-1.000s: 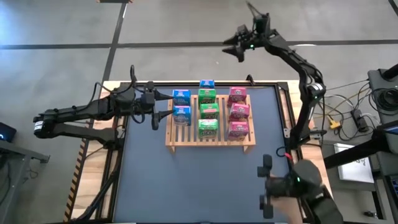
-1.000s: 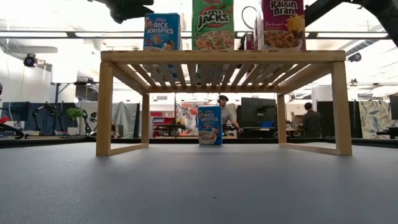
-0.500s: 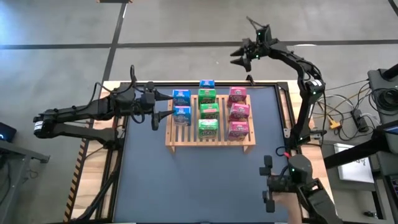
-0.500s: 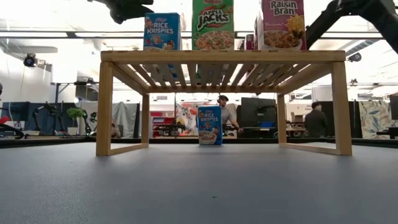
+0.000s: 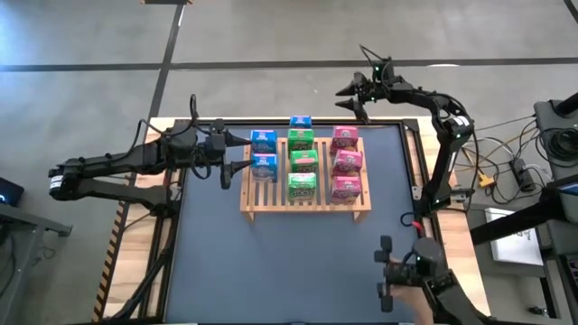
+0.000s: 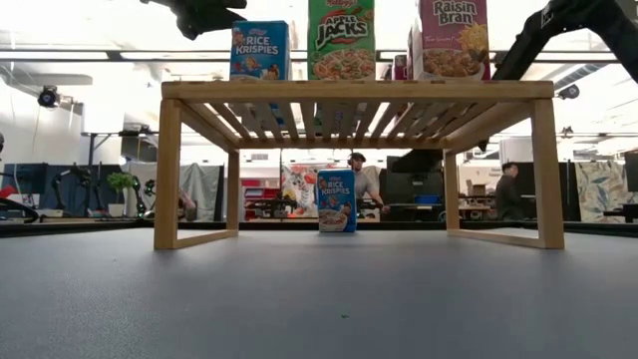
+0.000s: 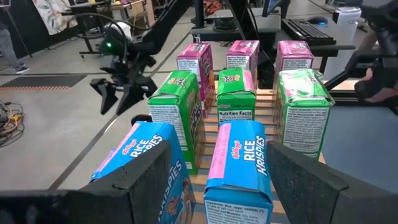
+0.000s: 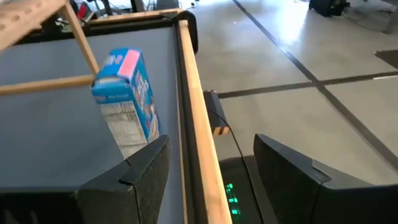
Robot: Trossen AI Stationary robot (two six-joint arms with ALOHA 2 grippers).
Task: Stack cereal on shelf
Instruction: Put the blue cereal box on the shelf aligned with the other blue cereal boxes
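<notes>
One blue box (image 6: 336, 200) stands on grey table (image 6: 319, 299); people behind.

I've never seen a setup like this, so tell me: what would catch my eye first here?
Probably the wooden rack mid-table, topped with bright cereal boxes in blue, green and pink rows. One blue box stands alone on the table behind the rack. The left gripper sits open beside the rack's blue row, while the right gripper hangs open past the table's far edge.

Shelf (image 5: 305, 209) holds eight cereal boxes; left claw (image 5: 237, 153) beside it; right claw (image 5: 348, 97) beyond table.
</notes>
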